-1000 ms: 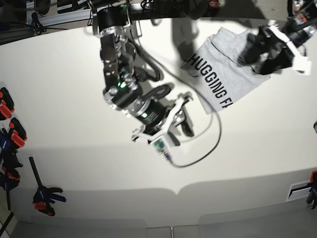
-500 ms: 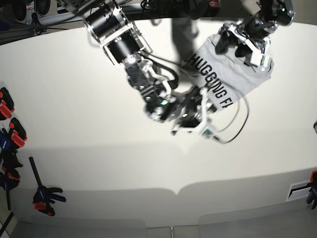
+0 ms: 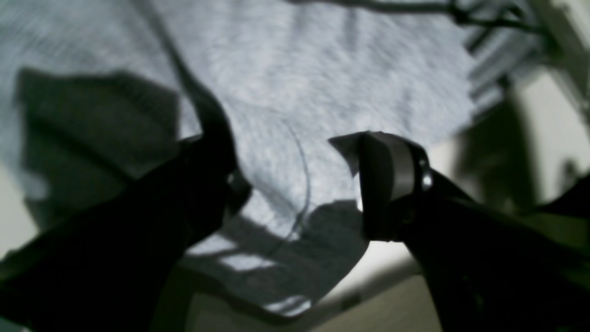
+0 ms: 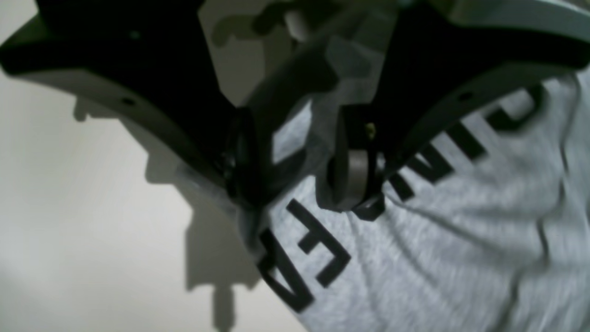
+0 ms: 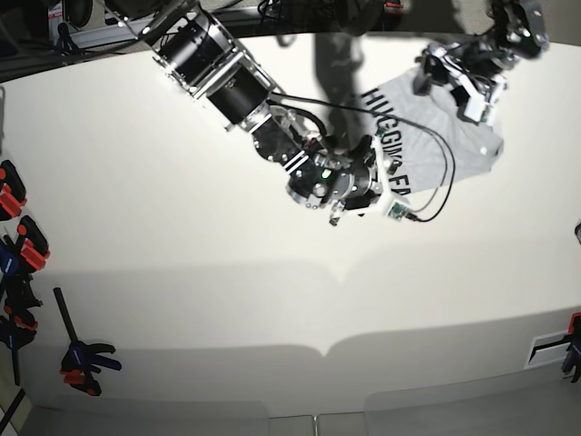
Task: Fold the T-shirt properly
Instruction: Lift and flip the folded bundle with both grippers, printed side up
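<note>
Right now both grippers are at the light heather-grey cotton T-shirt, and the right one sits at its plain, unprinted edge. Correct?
Not quite. The right gripper sits at the printed edge of the light heather-grey cotton T-shirt: bold black capital letters run right under its open jaws in the right wrist view. The left gripper is at the shirt, as you said.

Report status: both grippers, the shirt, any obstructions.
Left gripper open over plain grey cloth. Right gripper open, straddling the T-shirt edge by the lettering. Shirt bunched, unfolded. Right arm's cable trails across it.
</note>
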{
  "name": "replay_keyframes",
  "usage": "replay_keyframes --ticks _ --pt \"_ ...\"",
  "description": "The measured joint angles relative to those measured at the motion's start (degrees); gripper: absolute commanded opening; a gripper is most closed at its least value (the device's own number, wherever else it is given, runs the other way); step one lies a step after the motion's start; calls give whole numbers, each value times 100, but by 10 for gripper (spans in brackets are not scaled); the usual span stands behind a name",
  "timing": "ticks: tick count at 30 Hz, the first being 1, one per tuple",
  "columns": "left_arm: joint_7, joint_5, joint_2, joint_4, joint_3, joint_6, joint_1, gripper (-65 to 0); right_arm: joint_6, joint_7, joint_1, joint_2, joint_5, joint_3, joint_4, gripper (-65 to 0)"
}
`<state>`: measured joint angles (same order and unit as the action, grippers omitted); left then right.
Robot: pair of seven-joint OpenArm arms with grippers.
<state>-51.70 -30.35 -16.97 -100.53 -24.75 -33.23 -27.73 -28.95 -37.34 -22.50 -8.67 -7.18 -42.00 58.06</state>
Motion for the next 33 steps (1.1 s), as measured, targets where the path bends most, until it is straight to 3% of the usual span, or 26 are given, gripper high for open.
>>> replay_keyframes --ticks 4,7,11,15,22,26,33 --pt "-79 90 -398 31 4 31 262 -242 0 33 105 177 -107 0 37 -396" --pt "251 186 -590 33 -9 90 485 -242 4 -9 260 468 -136 11 219 -400" --pt "597 173 -555 44 2 44 715 -242 42 50 675 813 -249 15 691 -400" --pt "951 540 -560 94 0 39 905 -242 48 -61 1276 1080 -214 20 1408 -400" --pt "999 669 -560 761 0 35 1126 -242 330 -138 2271 1563 -177 17 2468 -400" --pt "1283 649 -560 1224 0 -258 1128 -242 439 -186 2761 1851 -153 15 3003 -400" --pt "1287 463 -555 1338 2 -295 1425 -242 852 -450 3488 1917 463 9 3792 -400"
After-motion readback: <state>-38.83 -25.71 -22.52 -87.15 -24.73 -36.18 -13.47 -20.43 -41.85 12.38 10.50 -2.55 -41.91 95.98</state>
